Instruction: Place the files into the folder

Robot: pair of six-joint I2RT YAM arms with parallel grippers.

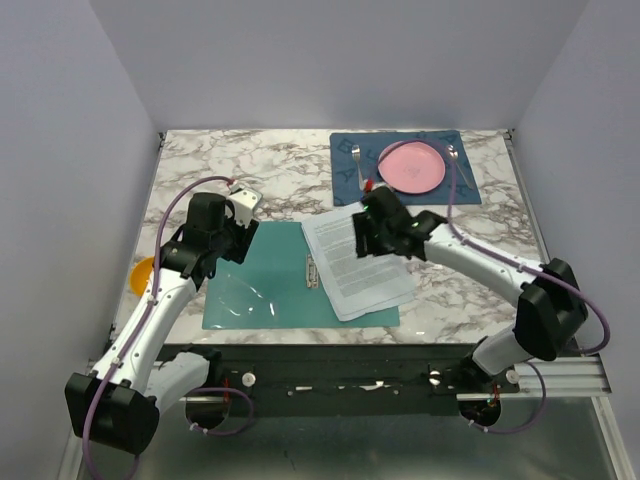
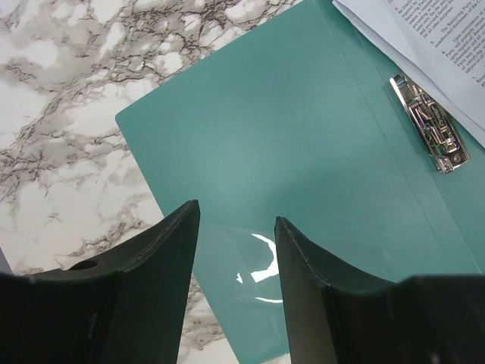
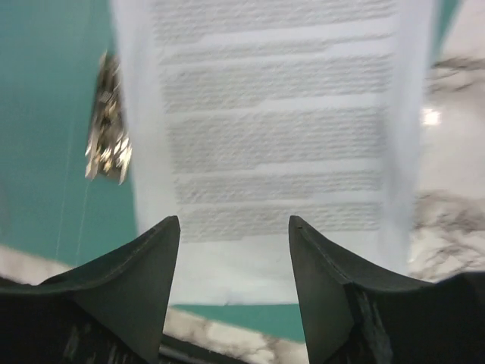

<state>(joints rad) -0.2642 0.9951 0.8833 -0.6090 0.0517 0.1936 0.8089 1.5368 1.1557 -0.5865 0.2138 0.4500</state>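
Observation:
The teal folder (image 1: 255,285) lies open and flat on the marble table, its metal clip (image 1: 311,268) along the middle fold. The files (image 1: 360,265), white printed sheets, rest skewed on its right half and overhang the right side. My right gripper (image 1: 362,240) hovers over the sheets' far edge; in the right wrist view it (image 3: 233,221) is open, with the files (image 3: 280,114) lying below and nothing between the fingers. My left gripper (image 1: 238,243) is open above the folder's left half (image 2: 303,114), over the clear sleeve (image 2: 250,280). The clip (image 2: 430,125) and the files' corner (image 2: 424,30) show there.
A dark blue placemat (image 1: 345,170) at the back right carries a pink plate (image 1: 412,166) with cutlery beside it. An orange object (image 1: 143,275) sits at the table's left edge. Grey walls close in the left, back and right.

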